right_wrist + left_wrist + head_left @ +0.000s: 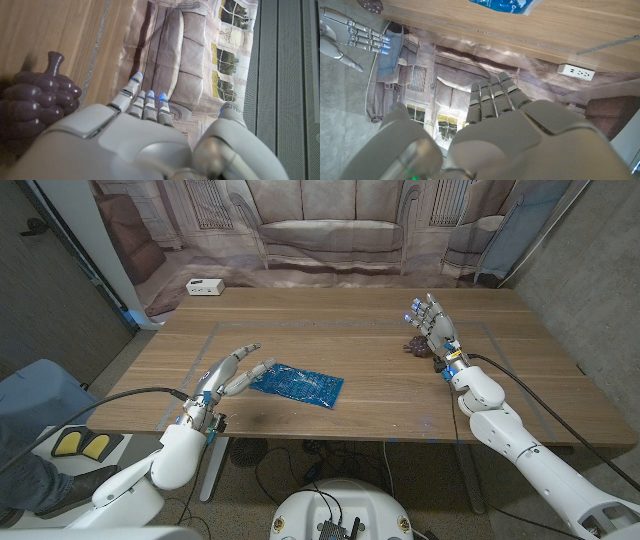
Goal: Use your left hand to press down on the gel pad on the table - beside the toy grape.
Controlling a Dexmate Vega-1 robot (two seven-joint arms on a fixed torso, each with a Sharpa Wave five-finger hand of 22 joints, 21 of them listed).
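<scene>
the glossy blue gel pad (296, 383), flat and crinkled, lies on the wood-grain table (350, 330). the left hand (228, 372) hovers just beside it, fingers straight, empty. the right hand (432, 328) stands released beside the lumpy purple toy grape (415, 346).

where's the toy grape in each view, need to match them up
Head view: toy grape lies on the table's far right, beside the right hand.
Left wrist view: its dark edge shows at a corner, next to the right hand.
Right wrist view: large and close, beside the right hand.
Shared landmark: the right hand beside it.
</scene>
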